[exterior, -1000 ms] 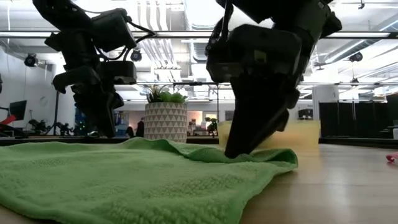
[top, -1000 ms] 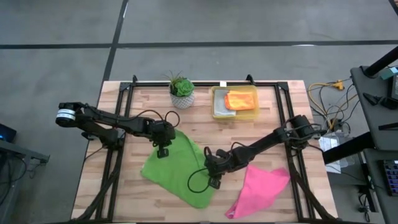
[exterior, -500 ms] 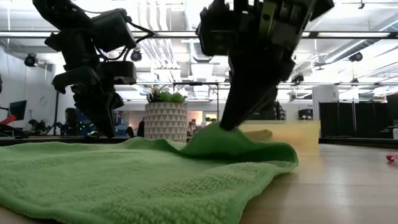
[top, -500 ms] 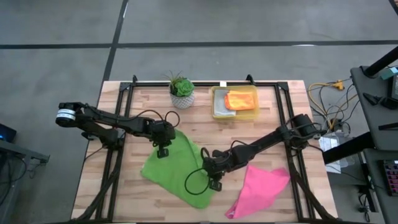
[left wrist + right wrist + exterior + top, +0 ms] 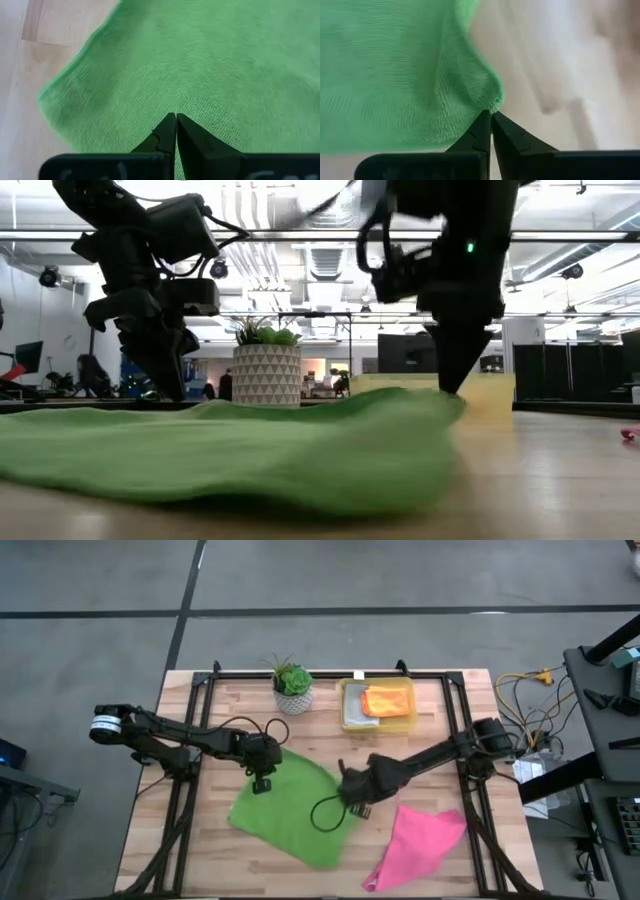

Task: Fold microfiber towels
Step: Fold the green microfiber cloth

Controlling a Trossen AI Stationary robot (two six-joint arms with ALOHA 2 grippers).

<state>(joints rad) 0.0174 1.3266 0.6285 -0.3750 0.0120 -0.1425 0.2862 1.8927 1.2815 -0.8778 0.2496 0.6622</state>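
Right claw (image 5: 352,802) is clamped tight on a corner of the green towel (image 5: 285,810), and that corner is being held up off the bench (image 5: 215,710), as seen from the low view. Left claw (image 5: 262,780) is pinched fully closed over the same towel, lower down near the wood. Between the two claws the green towel is stretched out flat and unfolded, so no fold has been made on it yet. Just beside the right claw, the pink towel (image 5: 418,840) is lying crumpled and untouched. Further off, the orange towel (image 5: 385,700) is seen sitting in the yellow bin (image 5: 350,712), probably done. Grey one is spotted in there too. Most of the job looks left.
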